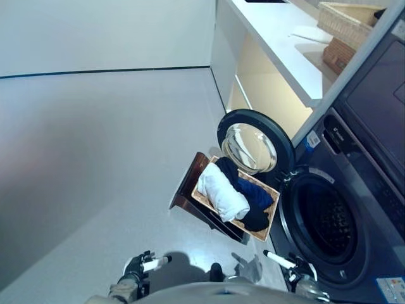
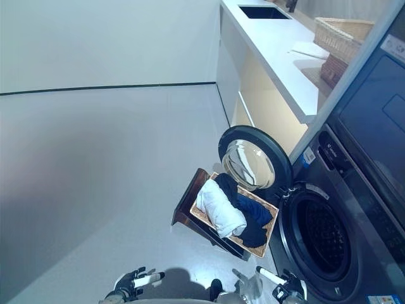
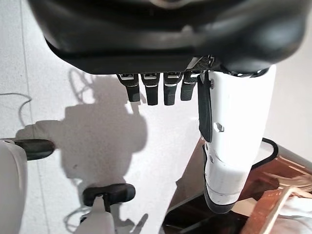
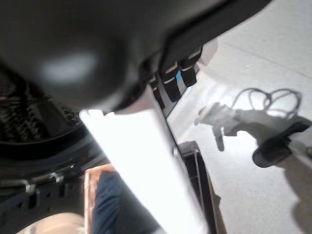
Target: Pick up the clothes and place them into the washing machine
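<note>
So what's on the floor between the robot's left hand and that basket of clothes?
The dark brown stool under the basket: in the left eye view only it and bare floor lie between the left hand and the basket of clothes.

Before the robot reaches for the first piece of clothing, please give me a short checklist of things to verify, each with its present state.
1. Washing machine door open: ok, it is swung wide and the drum opening is exposed.
2. Clothes within view: ok, a white garment and dark blue clothes lie in the basket on a dark brown stool beside the machine.
3. Left hand free: ok, fingers straight, holding nothing.
4. Right hand free: ok, fingers straight, holding nothing.
5. Drum empty: cannot tell, its inside is too dark.
6. Path from the basket to the drum: ok, nothing visible stands between them.
</note>
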Robot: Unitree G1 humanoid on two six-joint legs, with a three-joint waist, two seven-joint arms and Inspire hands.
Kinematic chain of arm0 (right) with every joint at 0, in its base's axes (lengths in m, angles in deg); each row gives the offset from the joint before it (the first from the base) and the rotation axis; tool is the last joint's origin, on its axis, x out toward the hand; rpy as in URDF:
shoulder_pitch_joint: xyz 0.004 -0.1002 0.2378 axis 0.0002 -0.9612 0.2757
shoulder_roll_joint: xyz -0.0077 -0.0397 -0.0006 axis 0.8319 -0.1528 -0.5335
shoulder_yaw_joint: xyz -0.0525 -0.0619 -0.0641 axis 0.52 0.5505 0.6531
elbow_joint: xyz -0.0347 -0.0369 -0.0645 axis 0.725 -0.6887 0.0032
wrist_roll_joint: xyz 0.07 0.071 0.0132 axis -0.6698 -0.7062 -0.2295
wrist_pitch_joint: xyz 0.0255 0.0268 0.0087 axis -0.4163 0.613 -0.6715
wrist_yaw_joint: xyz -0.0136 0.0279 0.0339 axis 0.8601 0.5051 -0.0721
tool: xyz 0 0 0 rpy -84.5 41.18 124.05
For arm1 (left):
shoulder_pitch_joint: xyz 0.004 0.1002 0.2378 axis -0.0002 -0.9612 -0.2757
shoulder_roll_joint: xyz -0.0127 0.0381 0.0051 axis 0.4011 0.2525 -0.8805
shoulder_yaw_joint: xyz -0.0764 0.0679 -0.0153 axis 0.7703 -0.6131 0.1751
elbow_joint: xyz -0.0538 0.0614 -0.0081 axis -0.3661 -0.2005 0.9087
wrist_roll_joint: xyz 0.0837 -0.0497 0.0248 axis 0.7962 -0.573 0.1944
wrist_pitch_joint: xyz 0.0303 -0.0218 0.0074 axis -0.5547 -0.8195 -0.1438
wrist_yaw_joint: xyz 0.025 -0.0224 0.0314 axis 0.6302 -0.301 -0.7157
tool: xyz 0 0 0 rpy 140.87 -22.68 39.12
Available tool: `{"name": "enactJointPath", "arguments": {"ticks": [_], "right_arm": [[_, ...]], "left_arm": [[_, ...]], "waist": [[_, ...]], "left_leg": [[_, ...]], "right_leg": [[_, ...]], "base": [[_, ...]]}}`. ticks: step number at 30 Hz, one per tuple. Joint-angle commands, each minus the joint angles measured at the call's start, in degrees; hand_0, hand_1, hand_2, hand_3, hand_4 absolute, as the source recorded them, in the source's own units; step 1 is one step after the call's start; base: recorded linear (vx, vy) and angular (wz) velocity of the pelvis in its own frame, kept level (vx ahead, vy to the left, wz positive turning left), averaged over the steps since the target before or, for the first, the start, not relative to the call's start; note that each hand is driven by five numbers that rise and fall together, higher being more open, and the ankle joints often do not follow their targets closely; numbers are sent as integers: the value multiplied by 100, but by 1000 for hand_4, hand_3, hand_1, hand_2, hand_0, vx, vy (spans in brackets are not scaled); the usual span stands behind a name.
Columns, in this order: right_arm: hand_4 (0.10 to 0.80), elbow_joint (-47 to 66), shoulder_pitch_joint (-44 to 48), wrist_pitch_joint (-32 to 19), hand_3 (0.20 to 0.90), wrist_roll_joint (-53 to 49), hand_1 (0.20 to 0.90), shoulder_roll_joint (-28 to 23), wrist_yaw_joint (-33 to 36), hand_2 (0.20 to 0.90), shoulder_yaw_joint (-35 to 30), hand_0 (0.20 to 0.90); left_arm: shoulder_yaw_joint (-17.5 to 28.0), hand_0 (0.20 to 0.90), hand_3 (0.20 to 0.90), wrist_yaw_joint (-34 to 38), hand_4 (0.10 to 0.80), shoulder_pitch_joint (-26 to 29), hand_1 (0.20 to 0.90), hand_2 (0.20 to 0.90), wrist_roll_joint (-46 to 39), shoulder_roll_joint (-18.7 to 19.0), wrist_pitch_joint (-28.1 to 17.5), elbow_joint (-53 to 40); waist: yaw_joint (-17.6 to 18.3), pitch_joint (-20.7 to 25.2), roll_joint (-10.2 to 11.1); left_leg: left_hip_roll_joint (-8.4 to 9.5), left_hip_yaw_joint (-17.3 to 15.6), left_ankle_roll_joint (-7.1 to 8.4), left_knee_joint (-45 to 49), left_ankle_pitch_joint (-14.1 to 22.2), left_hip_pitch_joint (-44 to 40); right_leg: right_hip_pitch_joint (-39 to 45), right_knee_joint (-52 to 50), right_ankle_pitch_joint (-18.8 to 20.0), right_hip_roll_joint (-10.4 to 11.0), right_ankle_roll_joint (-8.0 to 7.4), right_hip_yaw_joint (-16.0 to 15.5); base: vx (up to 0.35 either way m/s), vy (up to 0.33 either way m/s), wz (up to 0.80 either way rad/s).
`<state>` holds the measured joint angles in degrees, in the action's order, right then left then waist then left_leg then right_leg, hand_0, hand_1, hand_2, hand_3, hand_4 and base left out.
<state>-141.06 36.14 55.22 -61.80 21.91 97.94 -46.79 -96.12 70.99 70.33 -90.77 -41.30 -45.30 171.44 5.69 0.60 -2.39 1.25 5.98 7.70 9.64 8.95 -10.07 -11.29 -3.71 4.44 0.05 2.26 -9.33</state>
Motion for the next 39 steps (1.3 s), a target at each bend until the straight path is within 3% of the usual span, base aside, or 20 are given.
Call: {"name": "enactJointPath", "arguments": {"ticks": [1,7,9,13,15,17,19,21,24,28,31,34,37,38,39], "right_arm": [[800,-145,114,-180,900,48,900,-72,215,900,-194,900],[800,-256,-14,-141,900,68,900,-105,180,900,-300,900],[800,-408,-70,-100,900,110,900,-170,185,900,-361,900],[800,-448,-66,-105,900,77,900,-227,205,900,-429,900],[800,-423,7,-123,900,5,900,-268,237,900,-434,900],[800,-375,53,-140,900,-41,900,-270,243,900,-425,900],[800,-366,95,-144,900,-51,900,-267,262,900,-378,900],[800,-373,148,-155,900,-20,900,-256,318,900,-277,900],[800,-408,199,-170,900,22,900,-229,378,900,-135,900],[800,-368,197,-216,900,4,900,-182,382,900,-69,900],[800,-337,148,-215,900,-29,900,-158,317,900,-104,900],[800,-249,148,-206,900,-24,900,-182,292,900,-148,900],[800,-95,332,-216,900,15,900,-250,327,900,-94,900],[800,-95,335,-216,900,15,900,-250,327,900,-94,900],[800,-3,570,-234,900,17,900,-317,401,900,-22,900]], "left_arm": [[-57,900,900,89,800,3,900,900,-44,225,-144,-72],[15,900,900,52,800,-4,900,900,-16,299,-89,41],[60,900,900,34,800,0,900,900,-48,305,-65,37],[52,900,900,12,800,27,900,900,-59,306,-72,36],[26,900,900,-2,800,38,900,900,-102,285,-82,7],[-4,900,900,29,800,17,900,900,-113,261,-93,-21],[-15,900,900,62,800,21,900,900,-151,251,-116,-88],[-14,900,900,84,800,26,900,900,-225,263,-137,-115],[2,900,900,96,800,-70,900,900,-264,258,-149,-63],[73,900,900,81,800,-286,900,900,-216,218,-133,166],[115,900,900,17,800,-359,900,900,-169,215,-120,218],[47,900,900,44,800,-368,900,900,-118,184,-138,165],[-32,900,900,110,800,-165,900,900,-162,307,-192,-4],[-31,900,900,110,800,-163,900,900,-163,307,-191,-3],[-96,900,900,164,800,-7,900,900,-230,421,-242,-124]], "waist": [[26,-32,143],[129,5,51],[173,6,48],[155,-82,136],[73,-157,249],[13,-158,375],[-84,-232,508],[-179,-320,591],[-280,-400,547],[-382,-407,409],[-407,-285,364],[-366,-141,272],[-339,-262,166],[-345,-258,168],[-337,-447,91]], "left_leg": [[-104,-294,-557,-808,-514,-256],[-248,-414,-422,-702,-914,-254],[-354,-521,-279,103,-1354,-15],[-316,-551,-220,1044,-1557,393],[-372,-833,-359,1478,-1516,733],[-379,-941,-559,1432,-1164,1157],[-305,-878,-737,1357,-726,1667],[-242,-695,-735,921,-686,2066],[-292,-379,-574,-206,-1290,2329],[-405,-551,-458,-941,-1675,2224],[-229,-885,-531,-435,-1311,2157],[-30,-937,-701,-441,-1044,2071],[110,-990,-903,-372,-881,2067],[110,-997,-904,-367,-878,2076],[150,-1072,-984,-315,-841,2102]], "right_leg": [[-377,60,139,20,-563,147],[-372,-2,-101,-148,-429,215],[-128,-116,-353,-239,-284,288],[152,-113,-421,-224,-190,345],[443,-127,-483,-176,-141,484],[560,-146,-535,-72,-137,619],[714,-157,-608,-21,-145,746],[848,-117,-641,-29,-147,831],[1098,22,-671,-138,-206,922],[1470,188,-751,-158,-343,1109],[1719,287,-838,11,-430,1126],[1752,229,-951,223,-583,1122],[1247,-736,-922,381,-740,1153],[1227,-759,-933,382,-741,1161],[839,-1294,-895,481,-766,1040]], "base": [[44,-71,-22],[87,-108,-8],[164,-207,12],[108,-152,1],[134,-146,-22],[102,-79,-25],[71,-58,-26],[52,-35,-23],[100,17,-24],[209,116,-51],[213,176,-36],[204,238,-14],[98,200,-20],[-18,188,-31],[-60,164,-31]]}}
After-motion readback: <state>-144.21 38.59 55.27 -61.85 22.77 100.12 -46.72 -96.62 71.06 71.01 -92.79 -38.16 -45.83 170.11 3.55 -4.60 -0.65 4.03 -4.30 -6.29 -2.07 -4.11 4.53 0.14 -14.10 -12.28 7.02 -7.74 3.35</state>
